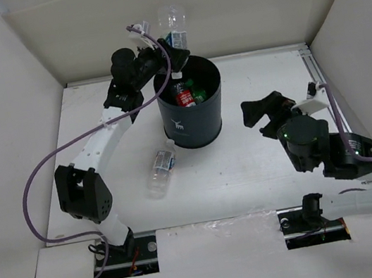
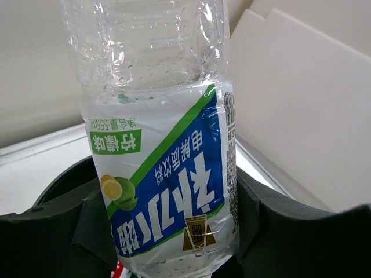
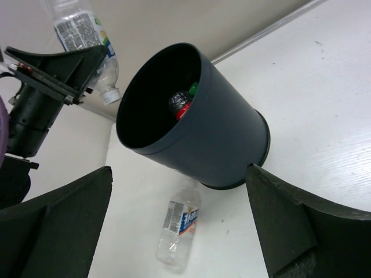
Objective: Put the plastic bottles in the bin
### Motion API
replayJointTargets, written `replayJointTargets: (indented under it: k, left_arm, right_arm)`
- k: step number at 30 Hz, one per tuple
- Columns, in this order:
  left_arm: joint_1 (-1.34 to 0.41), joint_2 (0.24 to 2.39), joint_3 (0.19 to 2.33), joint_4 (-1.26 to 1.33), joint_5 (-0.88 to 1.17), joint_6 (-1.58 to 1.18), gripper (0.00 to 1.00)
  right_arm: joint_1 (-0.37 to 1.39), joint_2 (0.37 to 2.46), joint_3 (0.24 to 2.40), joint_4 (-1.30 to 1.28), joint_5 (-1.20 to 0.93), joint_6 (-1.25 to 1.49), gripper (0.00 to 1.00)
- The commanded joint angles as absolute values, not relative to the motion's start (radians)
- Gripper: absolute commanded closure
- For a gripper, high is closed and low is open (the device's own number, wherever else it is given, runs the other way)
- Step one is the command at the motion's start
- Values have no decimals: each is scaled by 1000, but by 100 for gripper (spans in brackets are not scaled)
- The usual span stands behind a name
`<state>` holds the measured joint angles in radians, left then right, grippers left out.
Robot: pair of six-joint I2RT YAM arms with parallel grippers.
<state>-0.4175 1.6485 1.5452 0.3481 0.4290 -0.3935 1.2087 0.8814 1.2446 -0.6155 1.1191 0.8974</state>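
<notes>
The dark navy bin (image 1: 202, 130) stands mid-table. Inside it I see a red-label bottle (image 1: 185, 98) and a green bottle (image 1: 197, 88). My left gripper (image 1: 173, 54) is partly open around a clear bottle with a blue-white label (image 1: 172, 23), held neck down above the bin's far-left rim; it fills the left wrist view (image 2: 168, 174). Another clear blue-white bottle (image 1: 161, 168) lies on the table by the bin's near-left side, also in the right wrist view (image 3: 178, 229). My right gripper (image 1: 262, 113) is open and empty, right of the bin, facing the bin (image 3: 220, 145).
White walls enclose the table on the left, back and right. A metal rail (image 1: 314, 74) runs along the far right edge. The left arm's purple cable (image 1: 48, 169) loops over the table's left side.
</notes>
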Motion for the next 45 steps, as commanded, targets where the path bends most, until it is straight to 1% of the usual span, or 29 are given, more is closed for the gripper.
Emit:
replayJointTargets:
  k: [1, 2, 3, 5, 6, 7, 9, 13, 14, 16, 18, 19, 22, 25, 28, 30, 31, 34, 35, 42, 45]
  left_arm:
    - [-419, 1615, 1551, 437, 399, -383, 52]
    - [-419, 1615, 1534, 437, 388, -383, 38]
    - [-419, 1603, 1514, 451, 388, -383, 19]
    - [-419, 1603, 1514, 451, 388, -383, 9]
    - [-419, 1603, 1514, 451, 405, -383, 2]
    - [-419, 1592, 1514, 439, 419, -383, 0]
    - [-419, 1571, 1505, 439, 458, -394, 0]
    - [-419, 1465, 1438, 430, 434, -403, 0]
    - [-419, 1409, 1408, 385, 404, -403, 0]
    - [-419, 1352, 1408, 292, 271, -384, 0]
    - [-419, 1263, 1384, 115, 183, -370, 0]
    - [-419, 1231, 1364, 68, 104, -361, 0]
    - [-419, 1112, 1240, -76, 31, -360, 0]
    - [-419, 1046, 1114, -149, 41, -362, 0]
    - [-419, 1060, 1042, -202, 72, -405, 0]
    - [-419, 1069, 1000, -202, 97, -426, 0]
    - [-419, 1083, 947, -202, 97, -461, 0]
    - [-419, 1083, 856, -125, 107, -498, 0]
    - [-419, 1083, 797, -54, 118, -499, 0]
    - [-419, 1204, 665, 125, 158, -541, 0]
    - [-419, 1250, 634, 162, 158, -554, 0]
  right_arm:
    - [1213, 825, 1229, -695, 1158, 913, 0]
    - [1213, 816, 1229, -695, 1167, 913, 0]
    - [1213, 804, 1218, -695, 1167, 913, 0]
    - [1213, 804, 1218, -695, 1167, 913, 0]
    - [1213, 804, 1218, -704, 1167, 913, 0]
    - [1213, 804, 1218, -704, 1167, 913, 0]
    - [1213, 814, 1218, -704, 1167, 913, 0]
    - [1213, 842, 1209, -693, 1167, 913, 0]
    - [1213, 857, 1209, -693, 1167, 913, 0]
    - [1213, 870, 1200, -677, 1167, 893, 0]
    - [1213, 896, 1200, -666, 1157, 864, 0]
    - [1213, 896, 1200, -652, 1144, 851, 0]
    - [1213, 931, 1200, -652, 1134, 832, 0]
    - [1213, 931, 1186, -638, 1106, 810, 0]
    - [1213, 899, 1143, -582, 1077, 770, 0]
    - [1213, 871, 1118, -546, 1054, 746, 0]
    - [1213, 842, 1094, -546, 1040, 746, 0]
    - [1213, 801, 1054, -516, 1020, 723, 0]
    - [1213, 776, 1045, -502, 1006, 723, 0]
    - [1213, 707, 1012, -512, 986, 713, 0]
    - [1213, 684, 1003, -522, 986, 704, 0]
